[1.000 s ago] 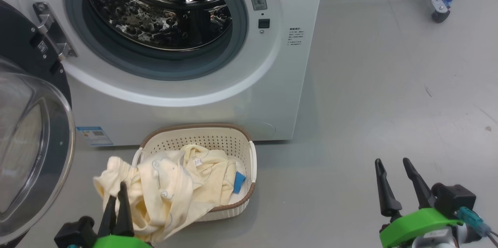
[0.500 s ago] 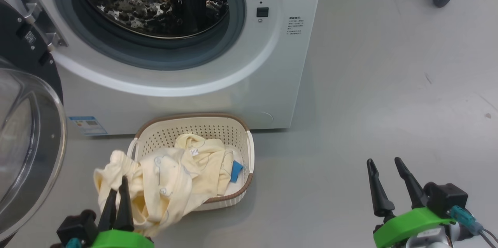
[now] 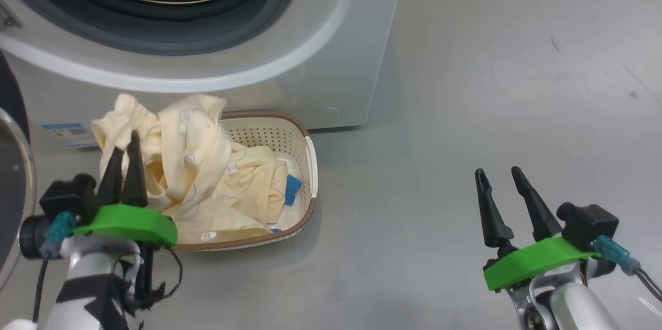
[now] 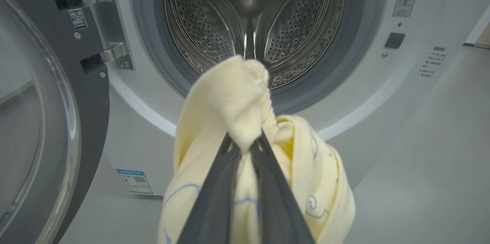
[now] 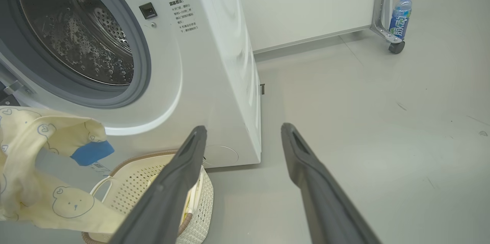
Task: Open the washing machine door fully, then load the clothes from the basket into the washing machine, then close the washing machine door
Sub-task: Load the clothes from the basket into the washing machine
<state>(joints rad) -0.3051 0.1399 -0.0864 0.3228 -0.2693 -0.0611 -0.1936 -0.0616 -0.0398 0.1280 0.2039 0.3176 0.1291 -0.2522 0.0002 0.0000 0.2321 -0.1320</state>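
Note:
My left gripper (image 3: 124,144) is shut on a bunch of the pale-yellow clothes (image 3: 191,164), which hang from its fingertips down into the cream basket (image 3: 305,164) on the floor. In the left wrist view the gripper (image 4: 245,142) pinches the clothes (image 4: 229,98) in front of the washing machine (image 4: 145,121) and its steel drum (image 4: 252,18). The washing machine door (image 4: 42,114) stands swung open at the left. My right gripper (image 3: 499,177) hovers open and holds nothing over the floor to the right; in its own view the fingers (image 5: 180,175) point at the machine's corner.
The washing machine (image 3: 310,35) fills the top left of the head view, its door glass (image 3: 10,195) at the left edge. A blue drink bottle (image 5: 400,14) stands by a wheeled metal frame (image 5: 383,26) at the far right. Bare grey floor (image 3: 491,87) lies to the right.
My left gripper has moved the clothes forward, toward the machine's opening. The head camera has tilted down and shifted. The right gripper stays open in about the same place.

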